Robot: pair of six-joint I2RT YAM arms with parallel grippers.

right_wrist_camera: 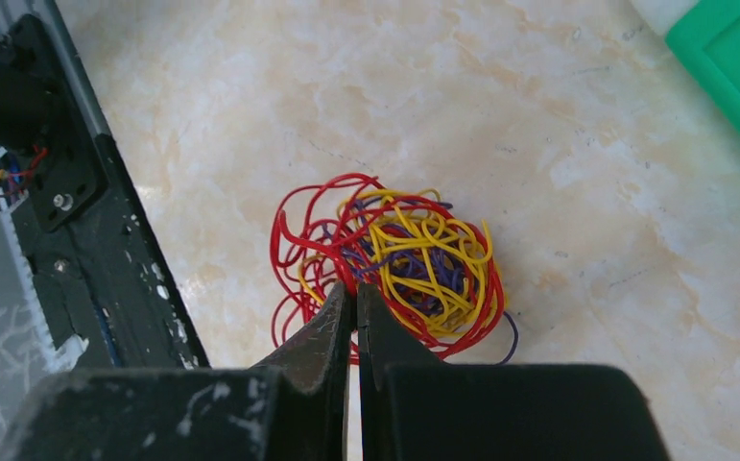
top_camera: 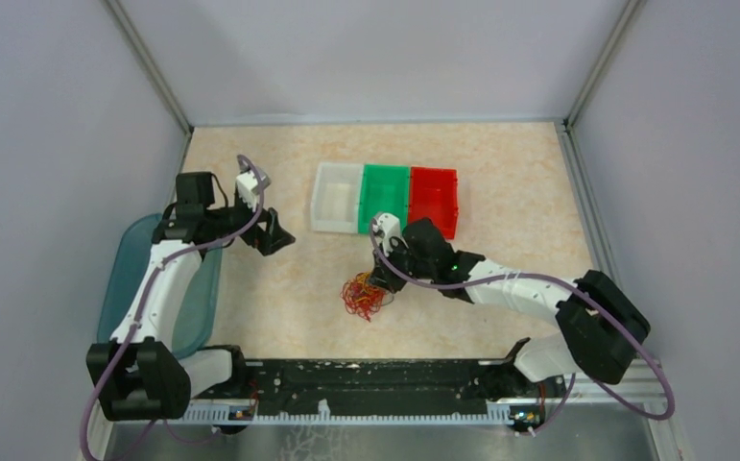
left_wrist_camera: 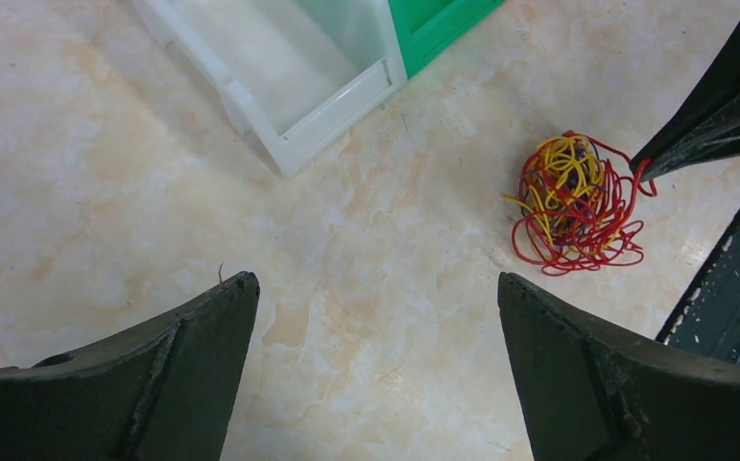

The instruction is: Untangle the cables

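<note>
cables (right_wrist_camera: 394, 264), thin curly red, yellow and purple wires in one ball, lie on the beige marbled desk (top_camera: 500, 154), right tool (right_wrist_camera: 354, 298) pinched on a red strand, left tool (left_wrist_camera: 375, 280) spread apart.

Red, yellow & purple cables (right_wrist_camera: 414, 254); tabletop (right_wrist_camera: 586, 144) beige w/ marbled tan veining.

We see a beige, marbled surface (top_camera: 500, 279) boxed in by plain pale lavender walls (top_camera: 375, 58) on three sides. Metal posts (top_camera: 150, 62) rise from the far corners, and the light falls soft and even, casting only faint shadows.
</note>
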